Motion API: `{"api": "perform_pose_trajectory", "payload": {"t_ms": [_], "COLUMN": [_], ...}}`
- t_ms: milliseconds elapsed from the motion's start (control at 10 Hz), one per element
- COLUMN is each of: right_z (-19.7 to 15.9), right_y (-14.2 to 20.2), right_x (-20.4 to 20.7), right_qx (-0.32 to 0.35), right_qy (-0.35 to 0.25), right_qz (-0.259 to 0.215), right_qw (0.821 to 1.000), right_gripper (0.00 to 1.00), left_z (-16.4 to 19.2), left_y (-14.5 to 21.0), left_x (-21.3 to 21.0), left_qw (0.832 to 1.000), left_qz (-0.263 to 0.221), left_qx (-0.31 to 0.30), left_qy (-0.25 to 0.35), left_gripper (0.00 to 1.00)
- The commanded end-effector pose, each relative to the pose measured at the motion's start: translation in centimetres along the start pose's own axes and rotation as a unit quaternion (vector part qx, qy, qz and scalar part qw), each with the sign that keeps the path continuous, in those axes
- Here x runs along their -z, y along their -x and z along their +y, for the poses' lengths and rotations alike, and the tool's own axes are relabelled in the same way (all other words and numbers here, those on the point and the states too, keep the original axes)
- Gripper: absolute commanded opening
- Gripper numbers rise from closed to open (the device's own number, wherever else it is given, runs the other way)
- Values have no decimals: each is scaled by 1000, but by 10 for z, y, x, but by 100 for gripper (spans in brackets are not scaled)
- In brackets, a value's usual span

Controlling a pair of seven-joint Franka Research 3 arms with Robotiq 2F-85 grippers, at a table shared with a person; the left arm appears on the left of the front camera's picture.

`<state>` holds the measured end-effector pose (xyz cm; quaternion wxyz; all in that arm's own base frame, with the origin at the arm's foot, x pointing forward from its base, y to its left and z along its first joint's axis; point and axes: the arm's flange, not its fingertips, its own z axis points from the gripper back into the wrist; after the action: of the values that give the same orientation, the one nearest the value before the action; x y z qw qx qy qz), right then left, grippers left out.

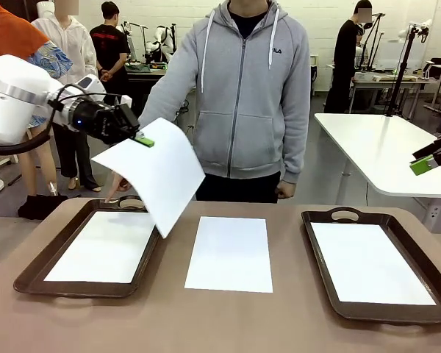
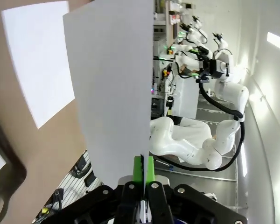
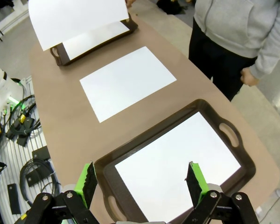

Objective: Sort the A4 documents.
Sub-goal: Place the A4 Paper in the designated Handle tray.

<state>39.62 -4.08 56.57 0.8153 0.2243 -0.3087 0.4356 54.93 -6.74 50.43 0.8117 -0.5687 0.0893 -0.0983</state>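
The brown table (image 1: 206, 323) fills the lower frame, with a left tray (image 1: 37, 276) at lower left and a right tray (image 1: 382, 315) at lower right. Each holds one white A4 sheet flat on its floor, the left-tray sheet (image 1: 103, 250) and the right-tray sheet (image 1: 367, 261), so that part looks sorted. A loose sheet (image 1: 230, 254) lies on bare table at lower centre, seemingly not yet sorted. The held sheet (image 1: 158, 173) hangs tilted at centre left over the left tray, pinched at its upper edge by the left gripper (image 1: 142, 140). The right gripper (image 3: 142, 173), at the right edge, is spread wide and holds nothing.
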Motion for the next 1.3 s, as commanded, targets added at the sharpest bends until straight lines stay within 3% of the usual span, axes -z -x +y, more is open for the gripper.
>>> {"api": "perform_pose_trajectory", "payload": {"t_ms": [0, 500, 1200], "right_z": [0, 0, 0], "right_y": [0, 0, 0], "right_x": [0, 0, 0], "right_qx": [1, 1, 1], "right_qy": [-2, -2, -2], "right_qz": [-2, -2, -2], "right_qw": [1000, 1000, 1000], "right_gripper": [100, 100, 100], "left_z": [7, 63, 116], "left_y": [24, 40, 26], "left_x": [-8, -16, -31], "left_qw": [999, 995, 987], "left_qz": [-5, -33, -71], "left_qx": [-20, -45, -58], "left_qy": [-30, -79, -136], "left_gripper": [1, 1, 1]}}
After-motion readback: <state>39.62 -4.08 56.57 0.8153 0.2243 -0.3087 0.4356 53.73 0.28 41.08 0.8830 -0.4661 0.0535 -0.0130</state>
